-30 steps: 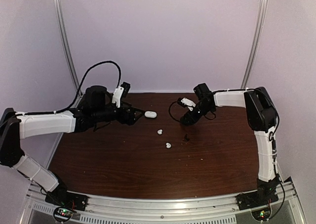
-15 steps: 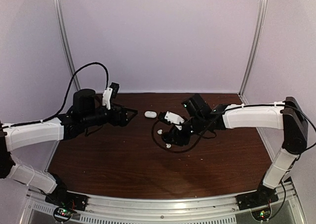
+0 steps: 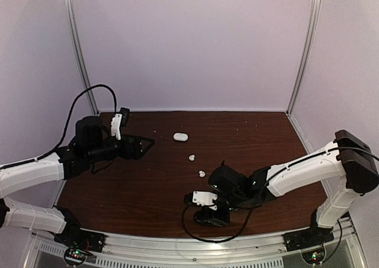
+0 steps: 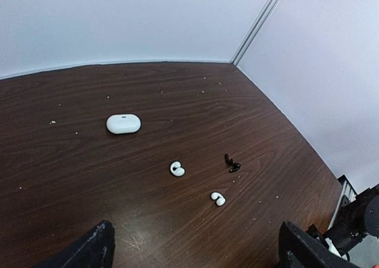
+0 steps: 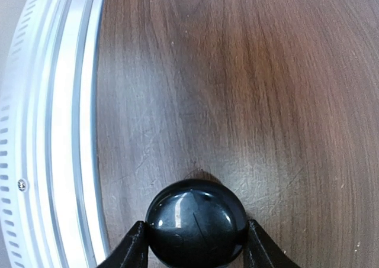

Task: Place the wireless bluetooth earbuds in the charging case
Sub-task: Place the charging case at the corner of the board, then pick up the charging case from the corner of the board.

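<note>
Clamped a glossy black round case (image 5: 196, 223) in the right pincer (image 5: 195, 244), low at the near edge of the desk (image 5: 237, 73). Showed the left pincer (image 4: 192, 250) spread wide, empty. Found a white earbud (image 4: 176, 169), a second white earbud (image 4: 218, 199) and a black earbud (image 4: 232, 163) loose mid-desk, well apart from that case. Judged the step as placing the case; next called for releasing it and fetching a bud. Read no brand or writing.

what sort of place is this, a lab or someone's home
Most likely a robot test cell in a lab: plain white panels on metal posts enclose a wood table, with a slotted aluminium rail along its near edge.
</note>
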`<move>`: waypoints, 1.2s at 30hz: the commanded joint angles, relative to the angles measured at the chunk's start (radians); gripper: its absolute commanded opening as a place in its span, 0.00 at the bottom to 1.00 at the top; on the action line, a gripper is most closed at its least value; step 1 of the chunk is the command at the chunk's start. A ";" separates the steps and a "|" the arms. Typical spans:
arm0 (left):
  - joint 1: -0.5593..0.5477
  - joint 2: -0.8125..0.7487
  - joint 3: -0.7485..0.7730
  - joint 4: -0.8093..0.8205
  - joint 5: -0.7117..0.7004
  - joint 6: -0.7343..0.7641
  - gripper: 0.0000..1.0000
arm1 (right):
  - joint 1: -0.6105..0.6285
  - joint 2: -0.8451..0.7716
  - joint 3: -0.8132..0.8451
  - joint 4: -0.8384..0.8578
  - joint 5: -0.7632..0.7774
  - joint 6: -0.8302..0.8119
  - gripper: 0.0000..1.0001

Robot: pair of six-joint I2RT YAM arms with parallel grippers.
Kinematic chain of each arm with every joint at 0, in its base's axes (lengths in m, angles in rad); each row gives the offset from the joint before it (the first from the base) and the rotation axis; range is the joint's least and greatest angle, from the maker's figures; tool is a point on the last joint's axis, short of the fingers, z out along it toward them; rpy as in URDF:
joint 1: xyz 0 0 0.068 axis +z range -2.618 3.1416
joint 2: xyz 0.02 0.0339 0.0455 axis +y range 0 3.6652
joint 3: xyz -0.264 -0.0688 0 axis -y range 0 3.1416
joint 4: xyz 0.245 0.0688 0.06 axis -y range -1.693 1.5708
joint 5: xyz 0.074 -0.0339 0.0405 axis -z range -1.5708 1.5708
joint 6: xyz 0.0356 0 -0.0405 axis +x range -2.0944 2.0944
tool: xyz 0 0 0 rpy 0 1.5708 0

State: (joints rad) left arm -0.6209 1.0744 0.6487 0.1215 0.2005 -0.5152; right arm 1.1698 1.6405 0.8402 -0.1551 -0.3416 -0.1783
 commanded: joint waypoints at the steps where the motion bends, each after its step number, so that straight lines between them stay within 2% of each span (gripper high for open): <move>1: 0.006 -0.003 -0.026 0.016 0.020 -0.022 0.98 | 0.011 0.033 -0.024 0.073 0.065 0.007 0.40; 6: 0.006 0.018 -0.024 0.032 0.035 -0.015 0.98 | 0.010 0.070 -0.034 0.089 0.070 -0.019 0.43; 10: 0.006 0.031 -0.014 0.032 0.034 -0.002 0.98 | 0.010 0.071 -0.046 0.091 0.071 -0.018 0.69; 12: 0.006 0.033 -0.011 0.029 0.035 0.002 0.98 | 0.009 0.060 -0.052 0.082 0.087 -0.004 0.76; 14: 0.006 0.032 -0.009 0.024 0.031 0.003 0.98 | 0.006 0.040 -0.063 0.081 0.108 0.023 0.88; 16: 0.006 0.027 -0.013 0.024 0.028 0.003 0.98 | -0.002 0.012 -0.076 0.086 0.110 0.059 0.93; 29: 0.006 -0.010 -0.032 0.014 -0.018 0.003 0.98 | -0.041 -0.161 -0.171 0.073 0.122 0.369 0.87; 36: 0.006 0.005 -0.039 0.025 -0.001 0.006 0.98 | -0.039 -0.213 -0.235 0.152 0.015 0.503 0.78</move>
State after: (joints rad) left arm -0.6209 1.0752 0.6212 0.1108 0.1970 -0.5220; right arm 1.1336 1.4479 0.6277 -0.0582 -0.2699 0.1989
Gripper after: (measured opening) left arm 0.977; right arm 0.794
